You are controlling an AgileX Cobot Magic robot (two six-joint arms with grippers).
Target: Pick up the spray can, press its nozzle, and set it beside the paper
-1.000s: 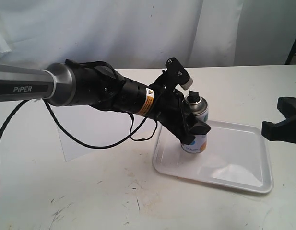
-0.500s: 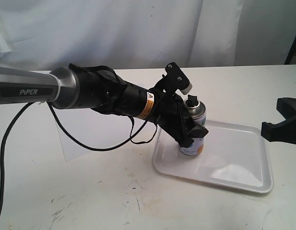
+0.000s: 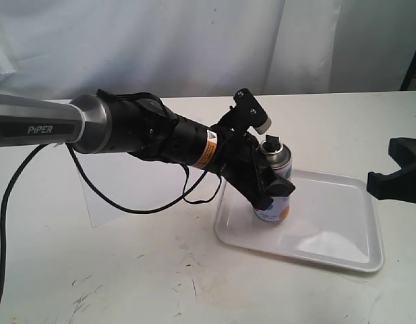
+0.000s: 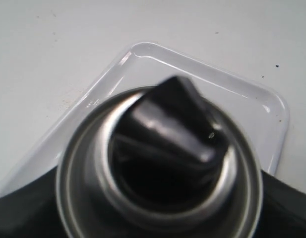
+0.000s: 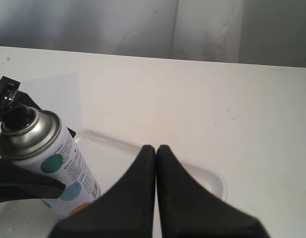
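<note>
The spray can (image 3: 273, 206), white with coloured dots and a silver top, leans slightly over the near left part of the white tray (image 3: 329, 223). My left gripper (image 3: 268, 183) is shut on its body, one finger (image 5: 24, 186) across its side. The black nozzle (image 3: 271, 143) stands free on top and fills the left wrist view (image 4: 175, 119). Whether the can's base touches the tray, I cannot tell. The paper (image 3: 113, 202) lies flat left of the tray, under the left arm. My right gripper (image 5: 156, 148) is shut and empty, right of the can (image 5: 58, 163), at the right edge (image 3: 379, 177).
A black cable (image 3: 127, 202) hangs from the left arm and loops over the paper. White curtain (image 3: 194, 40) backs the table. The table's surface shows scuffs near the front (image 3: 181, 270).
The left arm has dropped a little with the can in its grip, and the can has come lower and slightly leftward over the tray. The right gripper has not moved.
</note>
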